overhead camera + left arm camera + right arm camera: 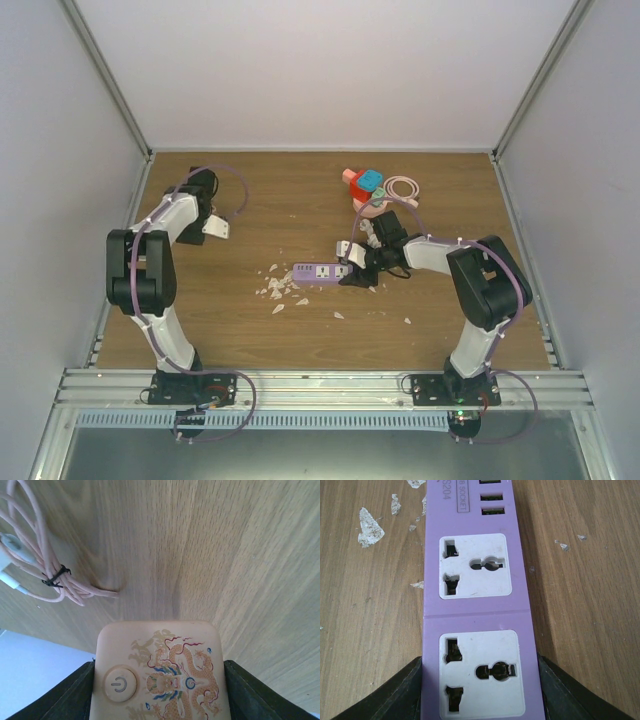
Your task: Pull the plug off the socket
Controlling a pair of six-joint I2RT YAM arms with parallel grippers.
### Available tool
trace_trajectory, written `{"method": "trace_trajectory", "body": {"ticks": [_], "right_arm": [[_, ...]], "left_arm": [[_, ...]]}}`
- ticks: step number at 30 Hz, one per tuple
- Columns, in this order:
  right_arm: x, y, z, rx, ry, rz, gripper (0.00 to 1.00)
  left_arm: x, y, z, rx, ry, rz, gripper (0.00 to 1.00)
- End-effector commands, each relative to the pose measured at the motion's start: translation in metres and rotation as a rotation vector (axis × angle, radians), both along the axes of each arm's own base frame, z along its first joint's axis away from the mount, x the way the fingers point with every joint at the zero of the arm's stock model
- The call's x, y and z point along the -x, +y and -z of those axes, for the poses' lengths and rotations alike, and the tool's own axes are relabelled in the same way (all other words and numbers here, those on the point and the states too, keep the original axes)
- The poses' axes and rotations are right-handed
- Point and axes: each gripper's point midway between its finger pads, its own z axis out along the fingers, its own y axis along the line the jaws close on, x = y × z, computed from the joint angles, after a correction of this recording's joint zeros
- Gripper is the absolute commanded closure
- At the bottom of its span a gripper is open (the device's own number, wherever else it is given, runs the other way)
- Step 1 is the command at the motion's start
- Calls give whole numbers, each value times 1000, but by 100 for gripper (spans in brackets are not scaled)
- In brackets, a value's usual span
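The purple socket strip (318,272) lies flat near the table's middle. My right gripper (352,270) is shut on its right end. In the right wrist view both black fingers (405,695) press the strip's (475,615) sides, and its two white outlets and USB ports are empty; that gripper (481,695) sits at the near outlet. The plug (160,655), a cream block with a dragon print and a power button, is clamped in my left gripper (160,692), far left of the strip (218,229) and apart from it.
White chips (275,290) are scattered left of the strip. A red, blue and pink cluster (365,183) and a coiled pink cable (402,188) lie at the back right; another pink cable shows in the left wrist view. Enclosure walls ring the table.
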Motion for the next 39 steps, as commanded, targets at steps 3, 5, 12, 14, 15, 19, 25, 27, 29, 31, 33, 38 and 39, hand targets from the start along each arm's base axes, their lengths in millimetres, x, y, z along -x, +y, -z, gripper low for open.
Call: {"method": "trace_trajectory", "body": {"ticks": [3,5,12,14,15,19,25,27,29,31,33,38,39], "right_arm": [[1,-16,22,91,39,47,73],[1,-16,22,90,38,47,73],[1,-16,22,89,39,48,73],[1,-16,21,87,39,49,73],[1,-16,21,87,38,49,73],[1,-16,22,88,41,50,73],[1,-16,21,87,40,50,72],[1,-15,21,86,39,51,72],[0,-15,21,86,39,52,72],[0,-15,21,85,39,52,72],[0,-14,20,84,41,50,72],[5,-11,18,79,48,33,60],[6,-9,15,67,55,27,54]], "left_arm": [[-11,22,7,-142,-15,14,72],[-12,23,10,-150,-7,14,70],[-11,23,24,-151,4,13,64],[-10,24,27,-156,4,12,58],[-10,24,28,-157,1,13,55],[-9,23,30,-152,-4,5,35],[-9,20,23,-127,-28,-7,14],[-8,18,18,-109,-37,-8,9],[-10,14,11,-83,-56,-11,3],[-14,10,1,-49,-80,-18,1],[-18,3,-9,-2,-106,-27,1],[-24,-17,-28,96,-170,-22,1],[-25,-21,-30,115,-178,-20,1]]}}
